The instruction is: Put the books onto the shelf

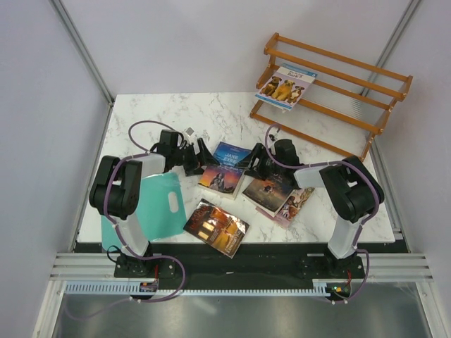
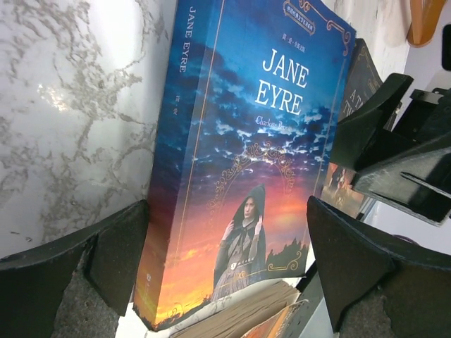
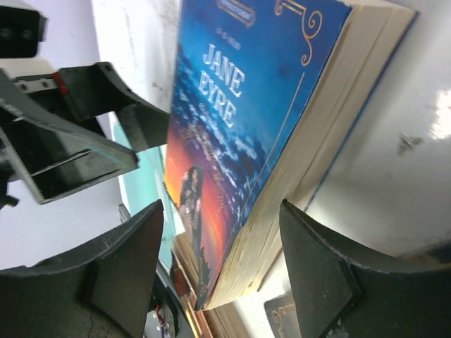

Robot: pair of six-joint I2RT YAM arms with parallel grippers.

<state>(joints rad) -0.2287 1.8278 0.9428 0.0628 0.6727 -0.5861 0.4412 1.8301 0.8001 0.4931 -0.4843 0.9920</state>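
One paperback, Jane Eyre (image 1: 232,153), is lying on the worktop (image 1: 176,116) among other books (image 1: 222,178): light, bendy, glossy, so pinching near the spine is looking safest. The left gripper (image 2: 227,211) and right gripper (image 3: 222,208) are straddling it, both unclenched. The top and left wrist views are showing the shelf (image 1: 352,109)

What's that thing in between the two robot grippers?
The blue Jane Eyre book lies on the table between the left gripper and the right gripper. The left wrist view shows it best.
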